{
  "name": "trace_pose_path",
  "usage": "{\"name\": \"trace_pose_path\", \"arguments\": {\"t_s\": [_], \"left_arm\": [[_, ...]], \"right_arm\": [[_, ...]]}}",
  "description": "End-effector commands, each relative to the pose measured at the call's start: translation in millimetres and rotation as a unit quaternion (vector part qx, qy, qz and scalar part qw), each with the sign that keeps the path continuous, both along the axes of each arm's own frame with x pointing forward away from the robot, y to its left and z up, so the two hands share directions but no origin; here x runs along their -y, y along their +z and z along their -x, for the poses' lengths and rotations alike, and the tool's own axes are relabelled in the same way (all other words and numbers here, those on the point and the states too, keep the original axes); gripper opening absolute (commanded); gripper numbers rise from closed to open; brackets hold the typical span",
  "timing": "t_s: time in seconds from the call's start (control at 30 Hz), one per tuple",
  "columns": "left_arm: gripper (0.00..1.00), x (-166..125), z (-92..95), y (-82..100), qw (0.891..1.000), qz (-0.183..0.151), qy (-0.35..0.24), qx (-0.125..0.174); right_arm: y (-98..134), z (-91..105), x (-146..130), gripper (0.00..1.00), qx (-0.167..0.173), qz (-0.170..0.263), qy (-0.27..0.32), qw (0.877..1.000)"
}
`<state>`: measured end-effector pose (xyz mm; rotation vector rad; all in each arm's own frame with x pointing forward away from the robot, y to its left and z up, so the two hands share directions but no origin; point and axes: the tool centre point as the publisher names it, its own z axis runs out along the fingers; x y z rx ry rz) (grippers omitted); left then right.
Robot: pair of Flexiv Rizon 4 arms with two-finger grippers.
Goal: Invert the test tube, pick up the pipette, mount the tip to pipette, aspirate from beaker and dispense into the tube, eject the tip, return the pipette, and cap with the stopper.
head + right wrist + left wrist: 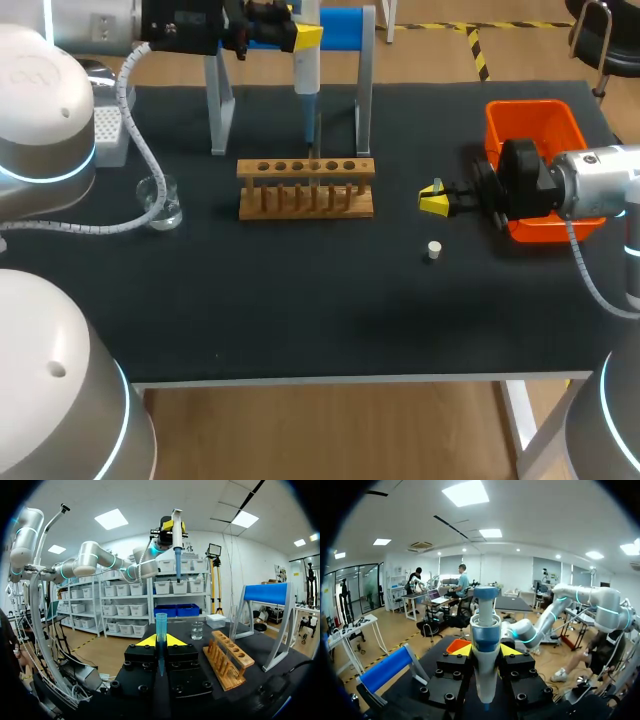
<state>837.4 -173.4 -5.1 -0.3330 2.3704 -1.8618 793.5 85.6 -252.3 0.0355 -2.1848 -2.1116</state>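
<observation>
Your left gripper (303, 35) is clamped on the pipette (306, 75), one yellow finger on each side of its body. It holds the pipette upright and high over the back of the table, nozzle down, near the blue stand (340, 28).

Your right gripper (160, 641) sits low over the mat, closed narrowly on a blue pipette tip (160, 625) that stands up between its fingers. In the head view it lies between the wooden rack (305, 188) and the orange bin (535, 125). Your right arm hides part of the bin, so you cannot tell what is in it.

The rack carries a row of holes, and one glass test tube (233, 620) stands upright in one of them. Whether anything is in the tube cannot be made out.

The glass beaker (160, 203) stands well to the left of the rack, and it looks to hold a little clear liquid at the bottom. Behind it, at the table's left edge, sits the white tip box (105, 130).

The small white stopper (433, 250) lies alone on the mat, in front of your right gripper and apart from it.
</observation>
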Motion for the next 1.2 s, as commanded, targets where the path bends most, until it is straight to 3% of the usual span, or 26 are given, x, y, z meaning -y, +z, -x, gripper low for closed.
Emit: {"name": "trace_pose_path", "arguments": {"t_s": [0.03, 0.8, 1.2], "left_arm": [[0.0, 0, -0.5, 0.8, 1.0, -0.001, -0.001, -0.001], [0.0, 0, -0.5, 0.8, 1.0, -0.001, -0.001, -0.001], [0.0, 0, -0.5, 0.8, 1.0, -0.001, -0.001, -0.001]], "right_arm": [[1, 1.0, 0, 0.0, 0.0, 0.002, -0.001, 1.0], [1, 1.0, 0, 0.0, 0.0, 0.002, -0.001, 1.0], [11, -14.8, -32, 0.0, 0.016, 0.011, 0.014, 1.0]]}}
